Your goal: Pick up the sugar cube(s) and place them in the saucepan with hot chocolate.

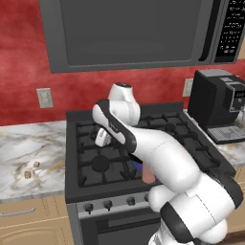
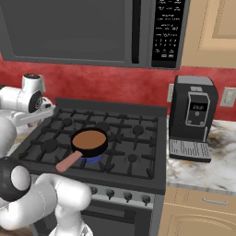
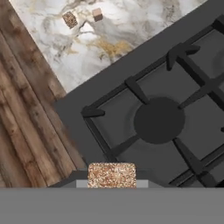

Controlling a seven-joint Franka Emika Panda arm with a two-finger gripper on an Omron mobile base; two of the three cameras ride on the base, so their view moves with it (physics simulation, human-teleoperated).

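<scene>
Your fingers [image 3: 112, 181] were clenched on a cube [image 3: 112, 174], speckled and tiny. It looked light, stiff, crumbly, so flat sides suited. Pan [image 2: 90, 142] sat nearby.

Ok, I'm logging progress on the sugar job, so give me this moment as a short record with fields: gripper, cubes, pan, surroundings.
gripper: gripper shut on one speckled sugar cube, above the front left burner
cubes left: two sugar cubes lie apart on the marble counter left of the stove
saucepan: saucepan full of brown liquid, on a lit burner of the stove, handle toward the front left
cube in pan: none seen
nearby: coffee machine on the right counter
</scene>
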